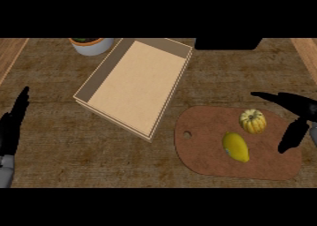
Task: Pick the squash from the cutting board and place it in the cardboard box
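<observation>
1. Your brown counter carries an open cardboard box at centre, angled.
2. Squash sits on the cutting board, just above a yellow mango.
3. Right hand hovers beside the board's right edge, fingers spread, holding nothing.
4. Left hand rests at the left edge, fingers straight.

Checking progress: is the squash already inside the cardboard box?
No, the squash lies on the cutting board, apart from the cardboard box.
</observation>
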